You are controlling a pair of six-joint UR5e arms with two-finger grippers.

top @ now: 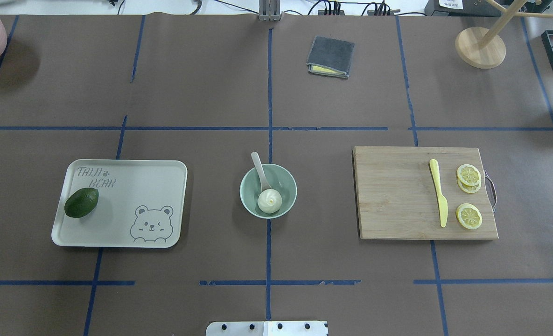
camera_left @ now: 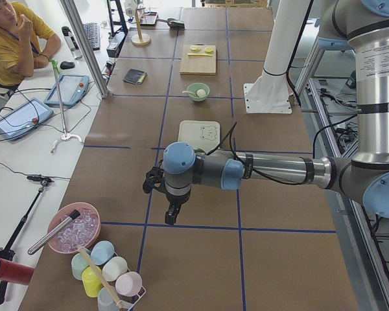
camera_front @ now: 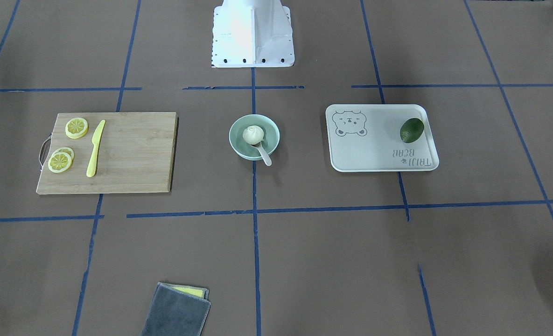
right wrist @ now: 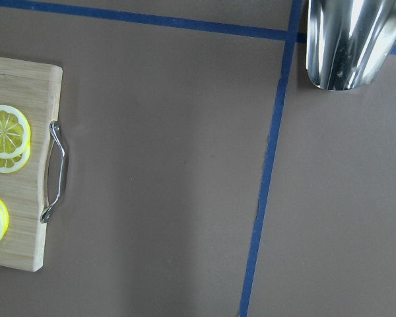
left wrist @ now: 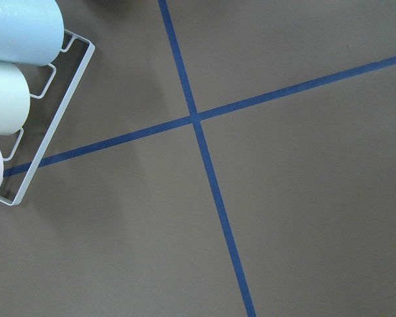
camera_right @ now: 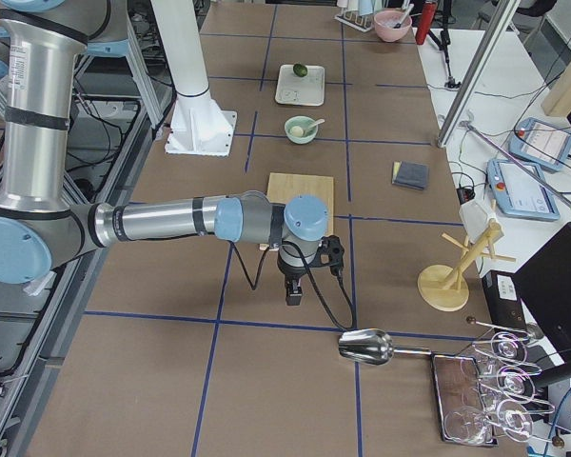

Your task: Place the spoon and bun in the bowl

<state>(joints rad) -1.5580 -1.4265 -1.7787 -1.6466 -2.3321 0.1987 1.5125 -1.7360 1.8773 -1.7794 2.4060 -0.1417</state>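
From the robot's left end of the table, we see the left gripper (camera_left: pixel 172 218) hanging fingers-down over bare brown paper near a crossing of blue tape. Its wrist camera catches only pastel cups (left wrist: pixel 12 63) in a wire rack, and we cannot tell whether its jaws are parted or closed. The pale tray (top: pixel 131 186), with an avocado (top: pixel 81 202) on it, lies between that gripper and the task's things.

At the table's middle sits the mint-green bowl (top: pixel 249 190). The bun (top: pixel 269 201) rests inside it. The spoon (top: pixel 259 169) has its scoop down in the bowl beside the bun and its handle leaning out over the rim. Both grippers are well apart from the bowl.

To the right we find the wooden cutting board (top: pixel 393 196), which carries a yellow knife (top: pixel 438 193) and lemon slices (top: pixel 468 175). Past the board's handled end the right gripper (camera_right: pixel 292 293) hangs over the table near a metal scoop (right wrist: pixel 353 39). Here too we cannot tell how the jaws stand.
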